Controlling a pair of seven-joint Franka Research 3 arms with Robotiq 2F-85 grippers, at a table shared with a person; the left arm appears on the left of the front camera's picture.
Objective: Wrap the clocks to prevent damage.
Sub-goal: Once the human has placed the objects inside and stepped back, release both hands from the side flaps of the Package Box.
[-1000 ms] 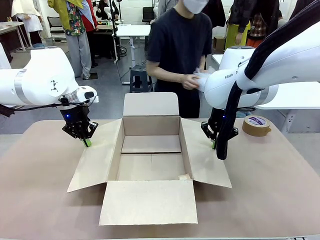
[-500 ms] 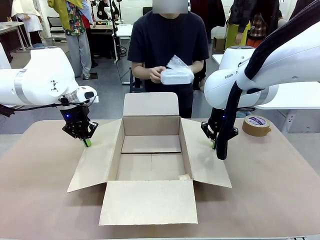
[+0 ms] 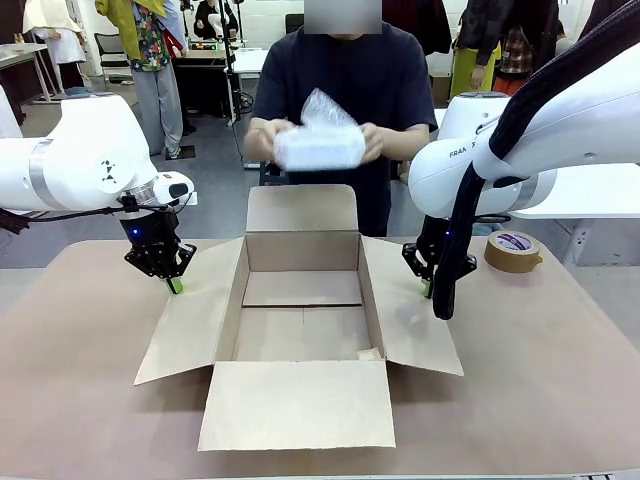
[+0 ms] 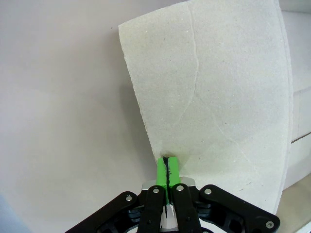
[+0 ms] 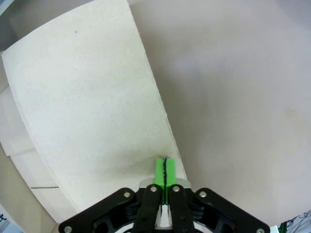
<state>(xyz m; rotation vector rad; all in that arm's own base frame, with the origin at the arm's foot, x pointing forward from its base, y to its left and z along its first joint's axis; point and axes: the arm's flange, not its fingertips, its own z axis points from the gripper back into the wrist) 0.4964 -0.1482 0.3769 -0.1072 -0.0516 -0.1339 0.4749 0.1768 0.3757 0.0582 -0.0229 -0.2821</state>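
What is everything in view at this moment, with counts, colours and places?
Bubble-wrap bundle: one, whitish, held above the carton's far flap.
Carton: one, brown, open, table centre.
Tape roll: one, brown, table's far right.
Table: one, tan top.
Bystanders: several, far background.
Person's hands: two, gripping the bundle's ends.
Left arm's fingers: black, green pads, shut on the carton's left flap.
Right arm's fingers: same colours, shut on its right flap.
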